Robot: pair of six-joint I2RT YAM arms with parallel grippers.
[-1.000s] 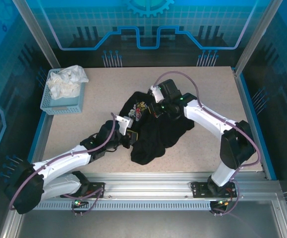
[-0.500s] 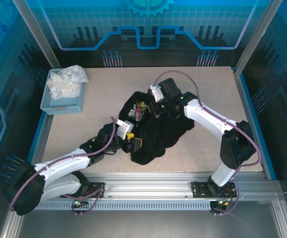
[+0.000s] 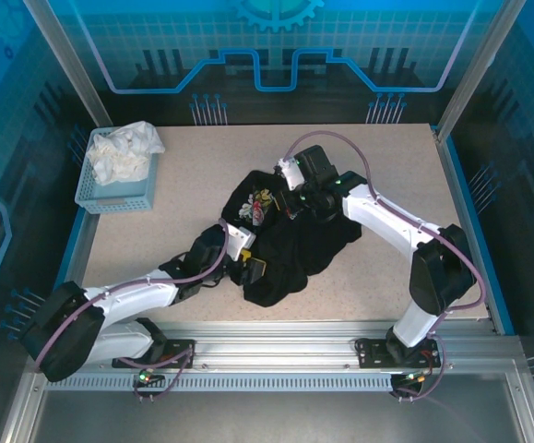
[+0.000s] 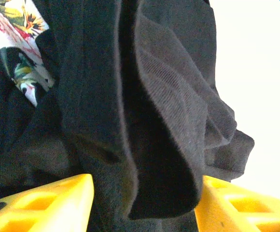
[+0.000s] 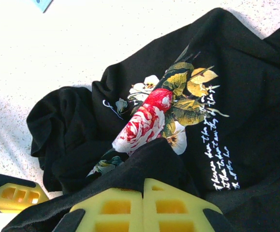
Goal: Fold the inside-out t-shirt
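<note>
Ops: t-shirt location?

Cam: black t-shirt lies in a crumpled heap around the middle of the surface, between the two arms. No flat panel anywhere, all folds and bunches.

Ops: print side?

Cam: floral print faces up on the far-left part of the heap. Right wrist view shows a red-white rose, yellow leaves and white script beside them.

Ops: left pincer?

Cam: left pincer sits at the heap's near-left edge. In its wrist view the yellow fingers are spread wide. A hanging fold of black fabric fills the gap between them.

Ops: right pincer?

Cam: right pincer is held well above the far part of the heap, just beside the print. Its fingers are pressed together with no gap. A ridge of black fabric bunches across the tips and looks clamped.

Ops: anything else out there?

Cam: blue basket near the far-left corner, white cloth piled in it, well apart from the shirt.
</note>
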